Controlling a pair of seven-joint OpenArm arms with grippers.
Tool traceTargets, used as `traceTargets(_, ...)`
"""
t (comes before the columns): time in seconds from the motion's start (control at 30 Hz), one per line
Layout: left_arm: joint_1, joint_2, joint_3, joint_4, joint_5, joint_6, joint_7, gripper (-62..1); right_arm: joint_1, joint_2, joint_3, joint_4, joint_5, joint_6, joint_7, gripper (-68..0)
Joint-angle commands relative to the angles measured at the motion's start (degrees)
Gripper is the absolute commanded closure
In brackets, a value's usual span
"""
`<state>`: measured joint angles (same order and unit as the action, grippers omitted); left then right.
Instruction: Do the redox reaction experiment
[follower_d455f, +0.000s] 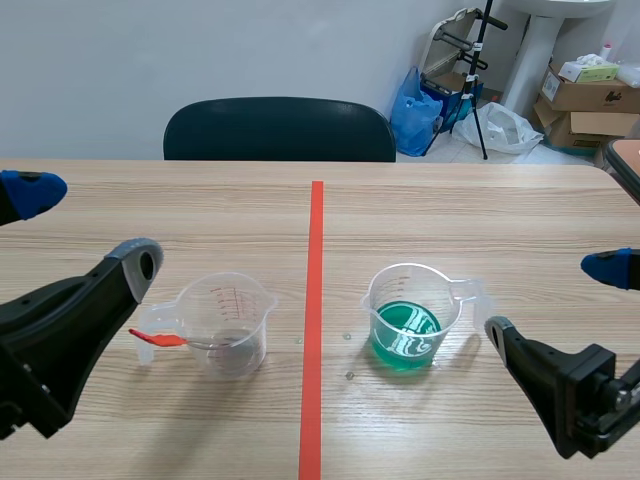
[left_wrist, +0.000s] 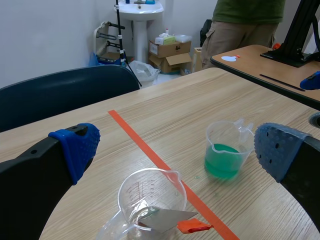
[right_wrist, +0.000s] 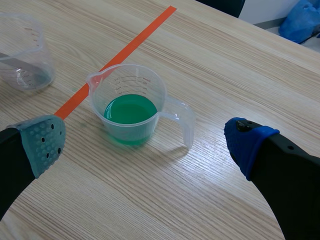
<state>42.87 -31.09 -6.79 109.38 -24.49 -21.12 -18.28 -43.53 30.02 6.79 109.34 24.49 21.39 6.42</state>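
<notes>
- Two clear plastic cups on the table: green-liquid cup right of the tape, spoon cup left.
- Left gripper and right gripper: both spread wide, empty.
- Cups look light, thin-walled, slick; take the green one by its handle and keep it level.

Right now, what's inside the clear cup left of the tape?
A metal scoop with an orange-red handle leans in the clear cup, handle over the rim. What lies beneath its blade is covered.
</notes>
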Motion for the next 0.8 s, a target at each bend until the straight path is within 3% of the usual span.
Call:
traceTargets(0.0, 0.13, 0.44, -0.09, 0.98, -0.37, -0.07, 0.15, -62.3, 0.50, 0.59, 0.28, 0.85, 0.42, -0.20, 1.05, -67.9)
traceTargets(0.5, 0.13, 0.44, -0.09, 0.98, -0.35, 0.17, 0.13, -62.3, 0.52, 0.59, 0.28, 0.85, 0.42, -0.20, 1.01, -67.9)
traceTargets(0.63, 0.17, 0.44, -0.09, 0.98, -0.28, 1.25, 0.13, -62.3, 0.52, 0.59, 0.28, 0.85, 0.37, -0.20, 0.94, -67.9)
traceTargets(0.77, 1.62, 0.42, -0.66, 0.94, 0.31, 4.57, -0.09, -62.3, 0.52, 0.59, 0.28, 0.85, 0.37, -0.20, 1.01, -67.9)
